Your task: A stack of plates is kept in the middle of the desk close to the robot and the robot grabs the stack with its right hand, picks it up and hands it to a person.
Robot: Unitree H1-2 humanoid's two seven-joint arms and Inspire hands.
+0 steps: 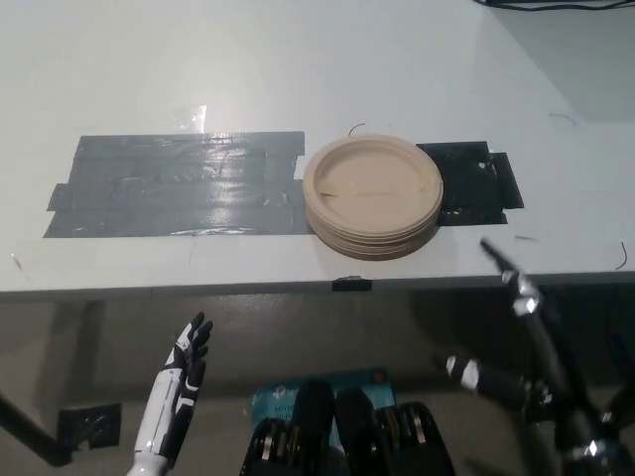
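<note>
Nearest to us, below the table's front edge, our white left hand (184, 369) rests at the lower left with its fingers spread and nothing in them. Our black right hand (521, 342) is raised at the lower right, reaching over the table edge; its thin dark fingers stand well apart and touch nothing, so we read it as open and empty.

On the pale grey-white table (119, 79) sits the stack of round, cream-coloured paper plates (372, 195), in the middle and close to the front edge, upright and evenly piled. It lies between a wide patch of shiny grey tape (169, 185) on its left and a smaller patch of black tape (476, 183) on its right, overlapping the inner ends of both. We judge the tape marks the spot where the stack belongs, near enough for our right arm to reach.

The grasp has not begun: the right hand is near the stack but apart from it, lower and to its right. We judge it must next move further over the table and close on the stack's right side. No person is in view.
</note>
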